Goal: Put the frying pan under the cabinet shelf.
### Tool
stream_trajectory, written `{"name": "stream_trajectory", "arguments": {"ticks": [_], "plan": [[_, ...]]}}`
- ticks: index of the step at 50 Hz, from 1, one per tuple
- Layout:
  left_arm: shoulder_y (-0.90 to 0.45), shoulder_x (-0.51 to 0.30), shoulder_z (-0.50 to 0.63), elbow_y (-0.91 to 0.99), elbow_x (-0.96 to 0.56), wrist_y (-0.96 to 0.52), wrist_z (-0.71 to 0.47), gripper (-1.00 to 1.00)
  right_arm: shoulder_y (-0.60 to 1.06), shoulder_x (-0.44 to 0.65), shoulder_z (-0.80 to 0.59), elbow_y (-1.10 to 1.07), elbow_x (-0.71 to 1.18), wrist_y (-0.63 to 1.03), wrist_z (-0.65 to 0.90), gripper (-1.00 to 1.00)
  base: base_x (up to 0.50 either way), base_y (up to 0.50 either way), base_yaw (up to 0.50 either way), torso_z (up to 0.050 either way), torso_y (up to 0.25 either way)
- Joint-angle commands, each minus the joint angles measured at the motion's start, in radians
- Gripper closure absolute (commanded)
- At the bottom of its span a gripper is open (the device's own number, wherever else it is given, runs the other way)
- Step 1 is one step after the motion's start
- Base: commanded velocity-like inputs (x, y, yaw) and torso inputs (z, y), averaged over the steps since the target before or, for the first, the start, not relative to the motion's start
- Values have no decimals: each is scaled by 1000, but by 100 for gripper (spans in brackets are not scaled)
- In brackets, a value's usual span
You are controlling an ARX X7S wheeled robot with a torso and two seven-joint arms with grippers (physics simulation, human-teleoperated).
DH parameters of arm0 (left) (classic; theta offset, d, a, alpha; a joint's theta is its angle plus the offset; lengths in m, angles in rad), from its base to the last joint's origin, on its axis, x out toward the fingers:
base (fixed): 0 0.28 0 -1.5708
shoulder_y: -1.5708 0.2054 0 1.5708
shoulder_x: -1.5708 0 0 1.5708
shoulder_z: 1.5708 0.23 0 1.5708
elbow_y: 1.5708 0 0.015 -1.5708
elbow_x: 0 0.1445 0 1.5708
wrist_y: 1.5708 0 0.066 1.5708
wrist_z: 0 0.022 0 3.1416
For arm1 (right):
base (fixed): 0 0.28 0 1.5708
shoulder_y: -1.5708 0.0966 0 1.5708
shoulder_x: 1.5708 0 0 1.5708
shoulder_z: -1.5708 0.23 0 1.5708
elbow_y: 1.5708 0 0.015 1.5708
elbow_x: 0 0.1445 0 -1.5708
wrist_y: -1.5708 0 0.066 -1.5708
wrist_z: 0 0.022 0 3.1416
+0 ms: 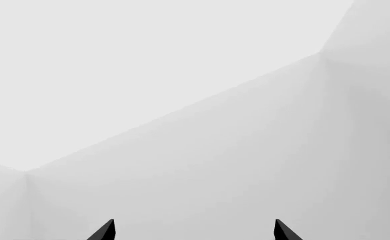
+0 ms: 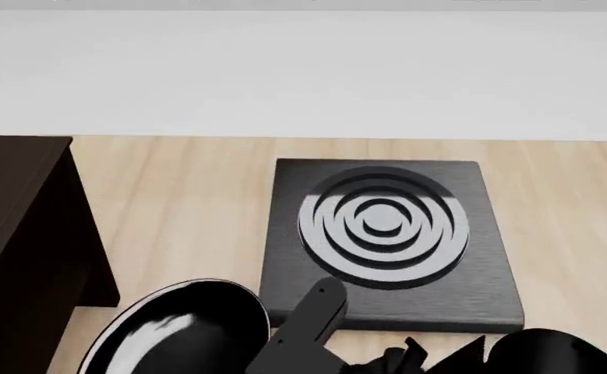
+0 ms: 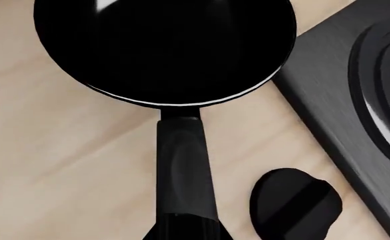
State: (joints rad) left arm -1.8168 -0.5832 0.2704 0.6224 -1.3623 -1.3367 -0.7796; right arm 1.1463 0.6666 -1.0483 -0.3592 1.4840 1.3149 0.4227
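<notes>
Right fingers [image 3: 181, 232] grip the glossy black frying pan's [image 3: 164, 47] long handle; left fingers [image 1: 195, 230] spread, empty.

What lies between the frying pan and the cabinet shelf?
Only bare wooden tabletop. In the head view, the frying pan sits right of the cabinet shelf, with nothing standing in the strip between them.

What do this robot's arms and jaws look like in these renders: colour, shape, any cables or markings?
Everything visible is plain black. In the left wrist view, the left gripper shows only two pointed, wedge-shaped tips. In the head view, the right arm appears as glossy, rounded black housings with angular links near the picture's lower edge. The right gripper itself cannot be made out clearly. No cables, labels or markings are visible.
</notes>
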Motion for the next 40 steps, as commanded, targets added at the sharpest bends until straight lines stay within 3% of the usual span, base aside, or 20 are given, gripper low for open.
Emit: {"name": "stream_trajectory", "arguments": {"ticks": [1, 21, 32, 40], "plan": [[5, -8, 6, 4, -5, 8, -6, -100, 38, -71, -42, 72, -163, -7, -112, 100, 0, 0, 0, 0, 0], [3, -25, 11, 9, -37, 10, -28, -100, 27, -185, -211, 301, -414, -181, -388, 100, 0, 0, 0, 0, 1], [12, -50, 5, 21, -75, 7, -55, -100, -34, -349, -277, 639, -562, -440, -630, 100, 0, 0, 2, 0, 0], [0, -54, 15, 25, -91, -2, -78, -100, -57, -485, -306, 918, -607, -529, -775, 100, 0, 0, 2, 0, 0]]}}
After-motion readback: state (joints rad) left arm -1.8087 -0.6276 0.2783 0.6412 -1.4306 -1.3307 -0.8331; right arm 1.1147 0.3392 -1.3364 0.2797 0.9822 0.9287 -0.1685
